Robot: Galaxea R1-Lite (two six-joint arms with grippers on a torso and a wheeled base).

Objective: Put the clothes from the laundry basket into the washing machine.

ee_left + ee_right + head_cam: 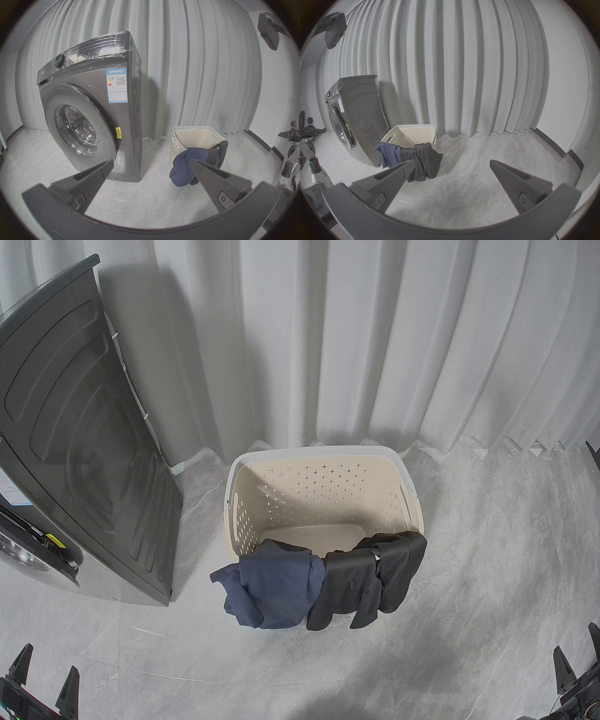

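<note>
Left end effector, right end effector wide | clothes over basket rim, well apart

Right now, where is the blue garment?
In the head view, the blue garment hangs over the near rim of the laundry basket, left of the black garment.

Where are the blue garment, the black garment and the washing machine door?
blue garment (275, 584): head view, middle of the cloth.
black garment (356, 580): head view, its hanging middle part.
washing machine door (76, 129): left wrist view, its round glass.
</note>
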